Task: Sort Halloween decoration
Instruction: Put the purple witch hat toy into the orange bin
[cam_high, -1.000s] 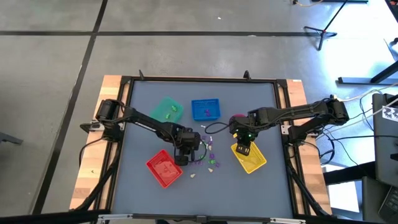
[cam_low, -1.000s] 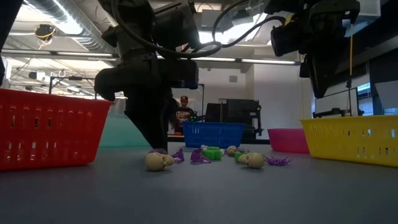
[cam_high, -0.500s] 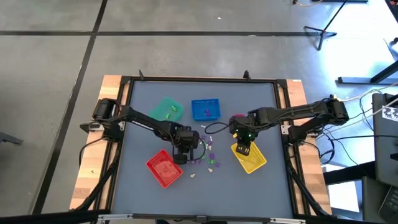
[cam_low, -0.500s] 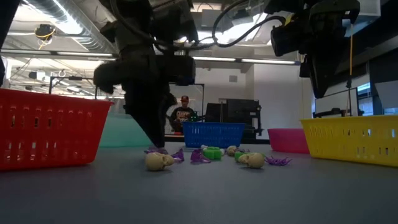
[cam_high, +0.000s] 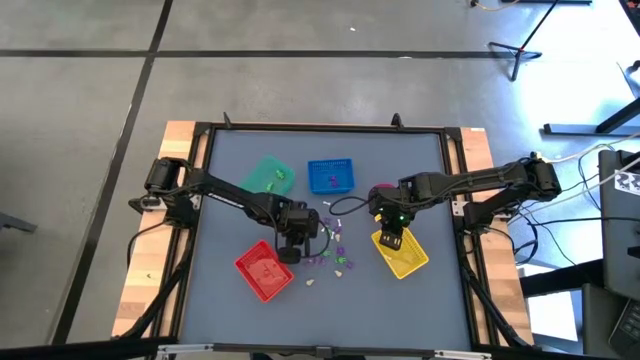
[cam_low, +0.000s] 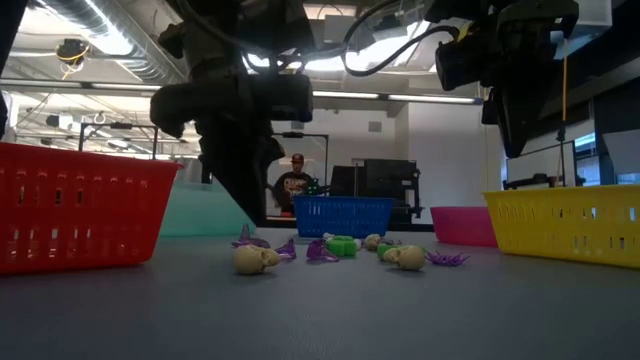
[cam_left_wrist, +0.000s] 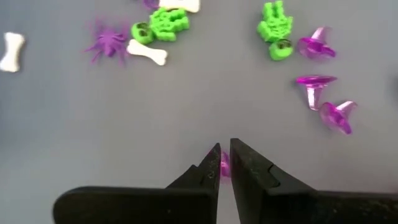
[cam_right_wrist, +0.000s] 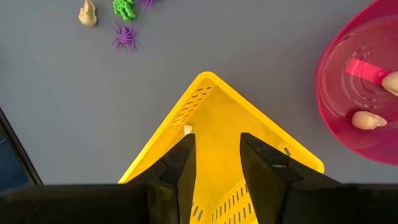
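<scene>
The Halloween decoration is a scatter of tiny trinkets (cam_high: 335, 255) lying on the grey table: green ones (cam_left_wrist: 168, 22), purple hats (cam_left_wrist: 314, 87), a purple spider (cam_left_wrist: 107, 45), white bones (cam_left_wrist: 147, 53) and pale skulls (cam_low: 255, 260). My left gripper (cam_left_wrist: 224, 146) hangs just above the table beside them (cam_low: 252, 212), shut on nothing, with a small purple trinket (cam_left_wrist: 224, 164) beneath its fingers. My right gripper (cam_right_wrist: 216, 149) is open over the yellow tray (cam_right_wrist: 211, 118), with nothing between its fingers. My left gripper holds nothing; the small purple trinket (cam_left_wrist: 224, 164) is seen past its two fingertips. Only a sliver of it shows in the narrow gap. The fingers come from above, slanting steeply down. The trinket still lies on the table.
A red tray (cam_high: 263, 270) stands near the left gripper, with a green tray (cam_high: 270, 177) and a blue tray (cam_high: 331, 176) farther back. A pink bowl (cam_right_wrist: 360, 93) with a skull in it sits beside the yellow tray (cam_high: 402, 255). A person shows in the room behind (cam_low: 293, 180).
My left gripper has risen a little from the table beside the trinkets, staying shut. The trinkets lie where they were.
</scene>
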